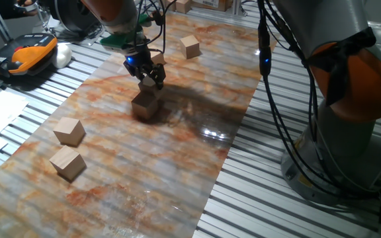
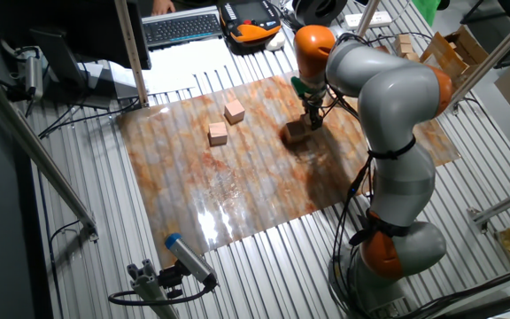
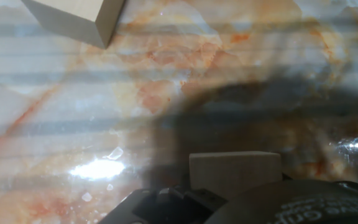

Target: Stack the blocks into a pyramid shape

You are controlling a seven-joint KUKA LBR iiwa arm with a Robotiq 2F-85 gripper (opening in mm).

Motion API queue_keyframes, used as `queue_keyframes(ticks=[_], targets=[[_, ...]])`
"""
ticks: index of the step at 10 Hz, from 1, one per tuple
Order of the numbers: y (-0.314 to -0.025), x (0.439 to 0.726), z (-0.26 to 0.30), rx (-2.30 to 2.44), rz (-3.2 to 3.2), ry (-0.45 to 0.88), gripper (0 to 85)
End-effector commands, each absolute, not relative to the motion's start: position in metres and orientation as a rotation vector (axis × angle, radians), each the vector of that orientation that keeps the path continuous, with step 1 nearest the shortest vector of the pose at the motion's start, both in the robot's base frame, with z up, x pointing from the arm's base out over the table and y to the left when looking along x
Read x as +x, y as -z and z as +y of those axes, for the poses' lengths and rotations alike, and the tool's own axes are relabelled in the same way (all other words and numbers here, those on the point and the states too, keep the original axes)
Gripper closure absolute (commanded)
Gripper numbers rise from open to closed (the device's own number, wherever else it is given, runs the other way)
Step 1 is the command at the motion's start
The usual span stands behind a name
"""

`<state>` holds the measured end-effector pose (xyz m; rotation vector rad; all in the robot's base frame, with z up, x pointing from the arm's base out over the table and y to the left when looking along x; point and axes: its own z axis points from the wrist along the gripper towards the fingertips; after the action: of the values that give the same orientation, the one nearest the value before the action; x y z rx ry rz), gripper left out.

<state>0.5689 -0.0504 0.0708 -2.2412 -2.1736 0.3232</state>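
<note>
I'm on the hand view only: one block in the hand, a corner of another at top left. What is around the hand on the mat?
Observer: The hand, shut on the held block, hangs just above a nearby block standing on the mat.
Operator: Any loose ones further off?
Observer: Yes, a pair of blocks, the first and the second, lie apart from each other, nearer the fixed camera.
Operator: Anything beyond the hand?
Observer: Two far blocks sit near each other toward the mat's far end.
</note>
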Motion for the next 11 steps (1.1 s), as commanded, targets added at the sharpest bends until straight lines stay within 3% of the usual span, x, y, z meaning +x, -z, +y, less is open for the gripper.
queue_keyframes(ticks=[1,11], targets=[[-0.0704,0.5688,-0.0504,-2.239,-2.176,-0.32,85.0],[-0.0634,0.5664,-0.0501,-2.237,-2.181,-0.318,85.0]])
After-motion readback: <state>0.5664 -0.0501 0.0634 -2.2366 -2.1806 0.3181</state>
